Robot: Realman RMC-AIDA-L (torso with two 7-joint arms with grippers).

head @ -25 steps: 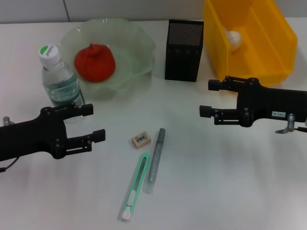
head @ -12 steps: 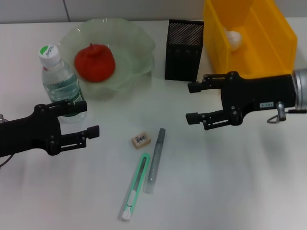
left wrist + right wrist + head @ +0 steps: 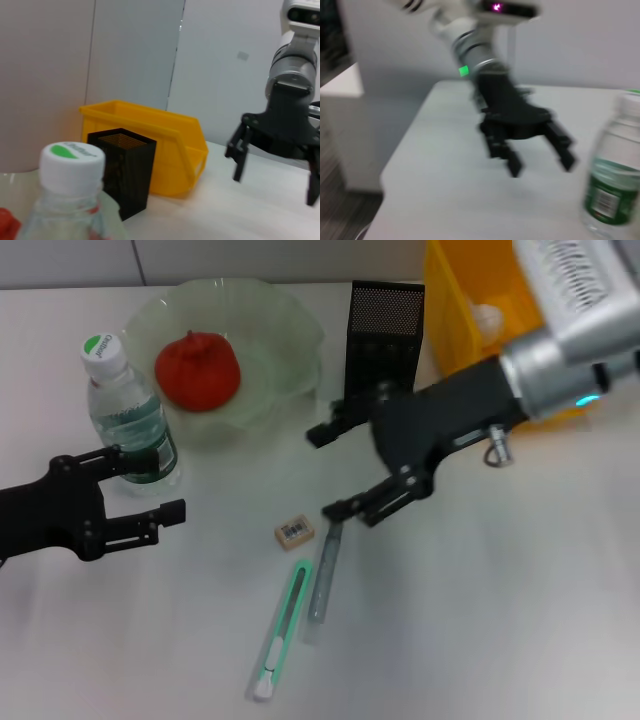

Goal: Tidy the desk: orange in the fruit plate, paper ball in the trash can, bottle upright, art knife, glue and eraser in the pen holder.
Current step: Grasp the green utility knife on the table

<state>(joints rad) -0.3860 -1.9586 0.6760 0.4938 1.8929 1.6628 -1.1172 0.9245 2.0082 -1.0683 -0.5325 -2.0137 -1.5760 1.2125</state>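
The orange (image 3: 197, 370) lies in the pale green fruit plate (image 3: 290, 320). The water bottle (image 3: 125, 410) stands upright beside the plate; it also shows in the left wrist view (image 3: 70, 195) and the right wrist view (image 3: 612, 175). The eraser (image 3: 294, 531), grey glue stick (image 3: 322, 570) and green art knife (image 3: 282, 625) lie on the table in front. The black pen holder (image 3: 384, 340) stands behind them. The paper ball (image 3: 487, 318) lies in the yellow bin (image 3: 455, 310). My right gripper (image 3: 328, 472) is open, just above the glue stick's top end and right of the eraser. My left gripper (image 3: 155, 482) is open and empty beside the bottle's base.
The left wrist view shows the pen holder (image 3: 122, 170), the yellow bin (image 3: 150, 135) and my right gripper (image 3: 272, 160) farther off. The right wrist view shows my left gripper (image 3: 540, 160). White table surface stretches at the front right.
My right arm has swung left from in front of the yellow bin to the table's middle, over the glue stick. My left arm has drawn back a little to the left.
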